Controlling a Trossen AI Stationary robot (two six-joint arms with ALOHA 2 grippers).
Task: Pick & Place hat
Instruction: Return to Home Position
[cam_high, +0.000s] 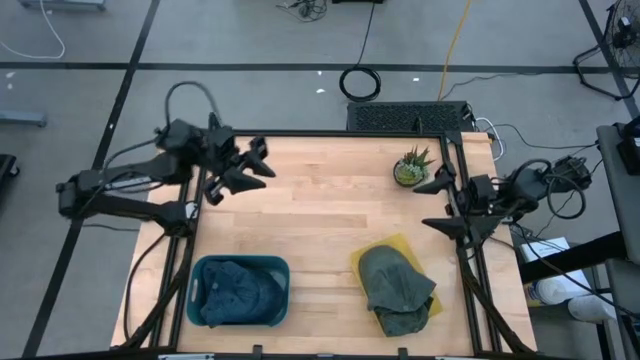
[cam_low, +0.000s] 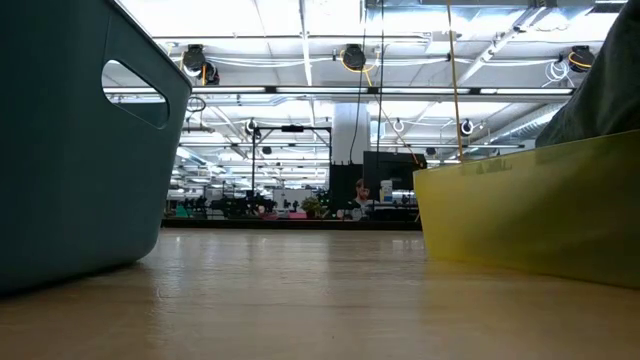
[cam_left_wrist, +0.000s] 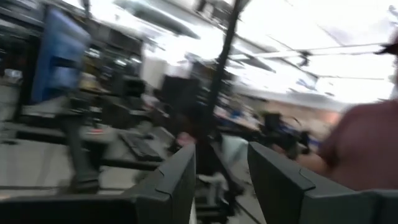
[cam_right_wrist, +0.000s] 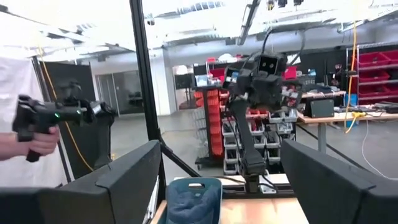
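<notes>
A green-grey hat (cam_high: 396, 284) lies piled on a yellow tray (cam_high: 362, 255) at the near right of the table; the low view shows the tray's wall (cam_low: 530, 215) with the hat (cam_low: 608, 90) above it. A blue-grey hat (cam_high: 236, 293) lies inside a teal basket (cam_high: 240, 263) at the near left, which is also in the right wrist view (cam_right_wrist: 194, 198). My left gripper (cam_high: 262, 165) (cam_left_wrist: 221, 152) hangs partly shut above the far left of the table. My right gripper (cam_high: 432, 203) (cam_right_wrist: 221, 155) is open wide at the right edge, above the tray's far side.
A small potted plant (cam_high: 411, 168) stands at the far right of the table, next to my right arm. Bare wood lies between the basket and the tray. A person's hand with a controller (cam_right_wrist: 36, 127) shows beyond the table, and another person (cam_left_wrist: 364, 149) in the left wrist view.
</notes>
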